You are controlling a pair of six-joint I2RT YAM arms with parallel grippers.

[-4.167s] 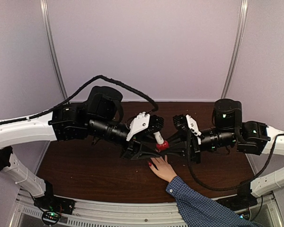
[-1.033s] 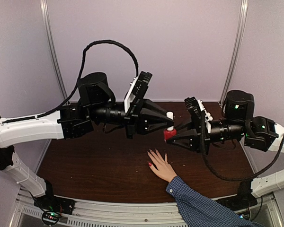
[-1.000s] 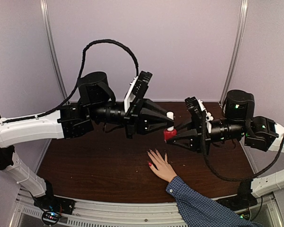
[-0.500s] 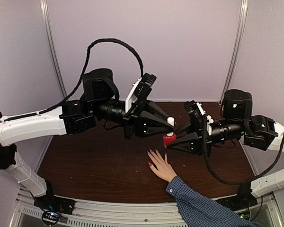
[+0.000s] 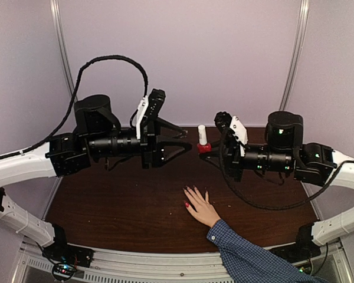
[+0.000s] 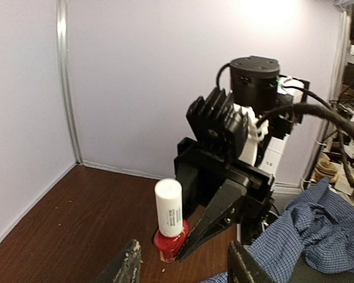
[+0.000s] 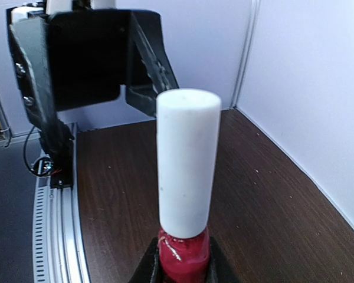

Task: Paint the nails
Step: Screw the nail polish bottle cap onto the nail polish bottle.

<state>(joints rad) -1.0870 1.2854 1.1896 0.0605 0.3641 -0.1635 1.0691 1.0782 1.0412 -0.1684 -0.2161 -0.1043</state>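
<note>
A light-skinned hand [image 5: 202, 207] with a blue checked sleeve [image 5: 248, 259] lies flat on the brown table, fingers pointing away. Its nails are tiny; one red nail [image 5: 187, 205] shows at its left edge. Above and beyond the hand, my right gripper [image 5: 207, 150] is shut on the red base of a small polish bottle [image 5: 203, 140], which stands upright with its white cap [image 7: 186, 159] on. My left gripper [image 5: 184, 148] is open just left of the bottle, apart from it. In the left wrist view the bottle [image 6: 170, 221] stands beyond the open fingertips [image 6: 128, 262].
Pale walls close the table [image 5: 118, 200] in at the back and sides. A metal rail [image 5: 135, 265] runs along the near edge. A black cable [image 5: 106, 62] loops above the left arm. The blue checked sleeve [image 6: 318, 224] shows at the right of the left wrist view.
My left gripper has drawn back to the left. My right gripper has carried the bottle a little further back and turned it upright.
</note>
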